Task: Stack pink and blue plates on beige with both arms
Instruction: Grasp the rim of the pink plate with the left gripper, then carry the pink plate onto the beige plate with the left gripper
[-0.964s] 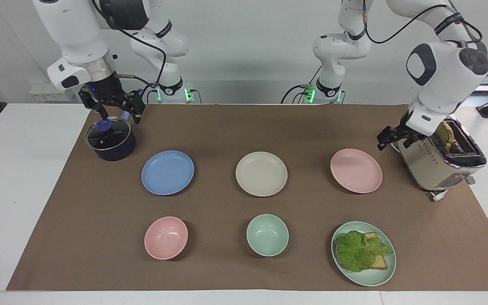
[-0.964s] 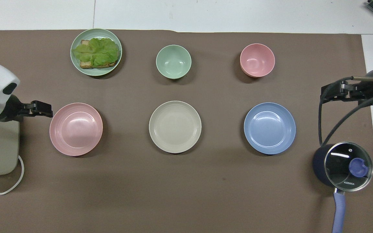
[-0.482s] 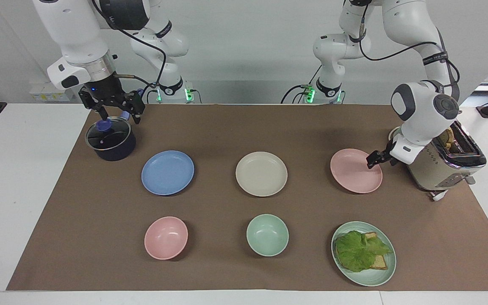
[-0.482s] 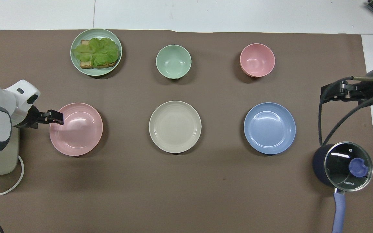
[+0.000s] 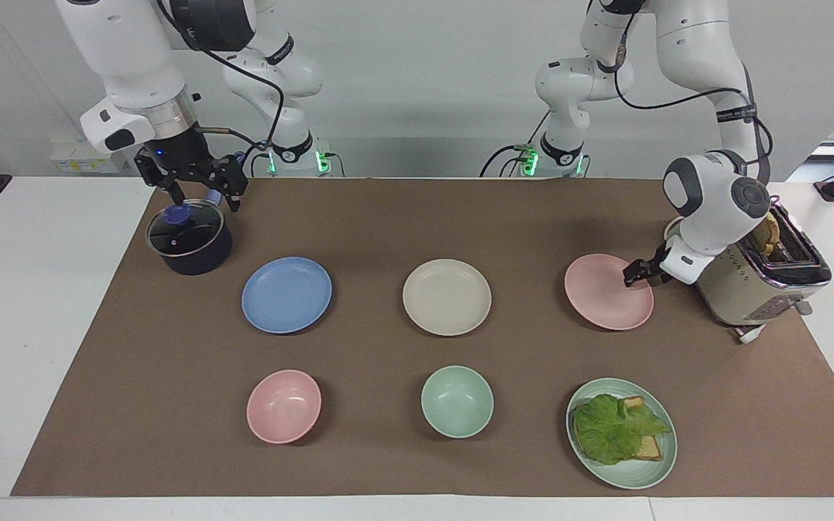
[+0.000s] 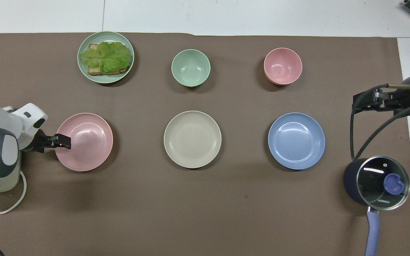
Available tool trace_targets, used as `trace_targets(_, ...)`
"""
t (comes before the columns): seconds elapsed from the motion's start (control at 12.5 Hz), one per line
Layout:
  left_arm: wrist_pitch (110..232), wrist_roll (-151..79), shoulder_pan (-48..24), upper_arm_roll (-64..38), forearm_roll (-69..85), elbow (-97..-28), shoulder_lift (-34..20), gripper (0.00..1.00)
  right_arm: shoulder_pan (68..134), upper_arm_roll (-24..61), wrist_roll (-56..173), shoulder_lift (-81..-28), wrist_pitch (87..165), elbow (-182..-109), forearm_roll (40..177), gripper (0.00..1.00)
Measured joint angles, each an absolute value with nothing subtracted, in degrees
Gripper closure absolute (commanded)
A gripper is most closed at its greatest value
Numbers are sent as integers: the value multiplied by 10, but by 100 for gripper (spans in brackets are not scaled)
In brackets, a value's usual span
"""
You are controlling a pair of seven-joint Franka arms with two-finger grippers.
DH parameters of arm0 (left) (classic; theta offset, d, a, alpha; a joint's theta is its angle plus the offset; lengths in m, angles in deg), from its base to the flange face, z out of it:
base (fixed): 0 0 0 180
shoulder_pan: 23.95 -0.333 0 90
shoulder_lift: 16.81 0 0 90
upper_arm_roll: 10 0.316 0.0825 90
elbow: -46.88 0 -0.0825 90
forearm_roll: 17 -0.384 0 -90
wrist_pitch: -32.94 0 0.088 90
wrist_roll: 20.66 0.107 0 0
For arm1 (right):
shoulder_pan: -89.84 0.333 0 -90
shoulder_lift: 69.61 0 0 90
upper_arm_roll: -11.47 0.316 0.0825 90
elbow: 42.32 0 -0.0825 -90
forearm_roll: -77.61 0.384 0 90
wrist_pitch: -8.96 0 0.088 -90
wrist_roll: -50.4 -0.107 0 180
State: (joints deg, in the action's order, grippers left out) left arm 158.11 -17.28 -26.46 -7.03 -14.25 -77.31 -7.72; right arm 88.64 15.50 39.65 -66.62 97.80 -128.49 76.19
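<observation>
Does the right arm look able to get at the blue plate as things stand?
Probably yes. The right end effector hangs open high up beside the pot, the blue plate lies beside that pot, and nothing covers it.

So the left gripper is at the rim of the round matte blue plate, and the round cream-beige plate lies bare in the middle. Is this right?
Not quite. The facing view shows the left gripper at the rim of the round matte pale pink plate, not the blue one. The round cream-beige plate does lie bare in the middle.
</observation>
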Motion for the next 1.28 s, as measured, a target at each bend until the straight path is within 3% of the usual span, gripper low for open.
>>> trace_targets(0.08,1581,-181,-264,-72,-143,-773,-77,53,886,155,397,-666,978,-1285,762,0)
trace_targets(0.16,1581,-191,-264,-73,-143,-773,-78,68,886,155,397,-666,978,-1285,762,0)
trace_targets(0.24,1581,-196,-264,-74,-143,-773,-78,91,886,155,397,-666,978,-1285,762,0)
trace_targets(0.32,1581,-196,-264,-75,-143,-773,-78,100,886,155,397,-666,978,-1285,762,0)
trace_targets(0.88,1563,-197,-261,-77,-142,-763,-91,100,886,155,397,-666,978,-1285,762,0)
trace_targets(1.28,1371,-208,-252,-90,-97,-612,-93,100,886,155,397,-666,978,-1285,762,0)
